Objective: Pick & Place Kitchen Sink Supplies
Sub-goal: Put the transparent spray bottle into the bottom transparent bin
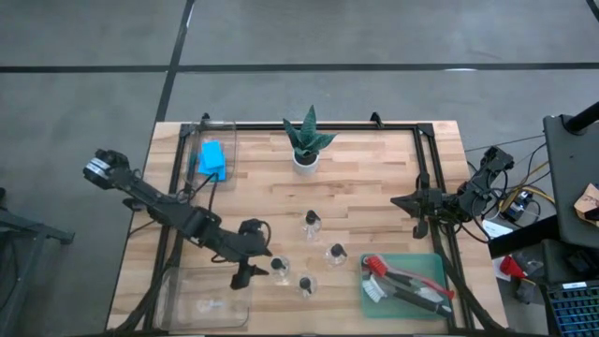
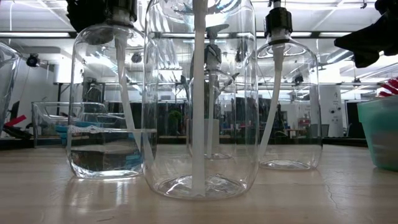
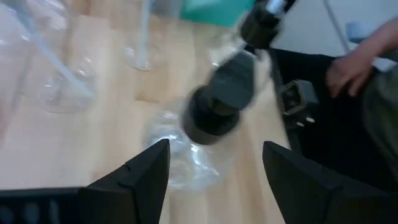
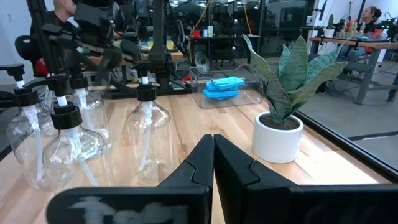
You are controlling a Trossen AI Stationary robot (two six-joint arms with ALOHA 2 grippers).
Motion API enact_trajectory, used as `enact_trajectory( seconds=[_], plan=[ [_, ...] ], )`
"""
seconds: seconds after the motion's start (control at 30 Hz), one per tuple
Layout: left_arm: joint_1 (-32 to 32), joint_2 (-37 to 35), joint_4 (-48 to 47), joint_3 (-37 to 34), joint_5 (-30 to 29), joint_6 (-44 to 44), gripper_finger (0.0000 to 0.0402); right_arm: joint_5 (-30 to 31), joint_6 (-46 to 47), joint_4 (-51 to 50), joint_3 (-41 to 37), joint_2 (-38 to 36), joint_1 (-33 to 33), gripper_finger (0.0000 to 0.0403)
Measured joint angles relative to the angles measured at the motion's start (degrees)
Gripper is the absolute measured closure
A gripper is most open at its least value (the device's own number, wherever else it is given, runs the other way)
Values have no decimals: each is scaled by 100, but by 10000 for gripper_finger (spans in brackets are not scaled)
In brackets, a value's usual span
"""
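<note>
Wooden table (image 1: 374, 187), blurred bottle (image 3: 205, 118) (cap and body)

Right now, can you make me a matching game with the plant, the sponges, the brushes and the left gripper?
Things:
1. plant
2. sponges
3. brushes
4. left gripper

Where or how:
A. in the green tray
B. open, by a bottle
C. in a white pot
D. in a clear bin

Pairs: 1-C, 2-D, 3-A, 4-B
</note>
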Motion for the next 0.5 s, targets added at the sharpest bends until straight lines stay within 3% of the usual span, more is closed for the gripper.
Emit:
enact_trajectory(
  seconds=[0.5],
  plan=[
    [0, 342, 582, -7, -212, 301, 154, 0, 0, 0, 0, 0, 2, 394]
  ],
)
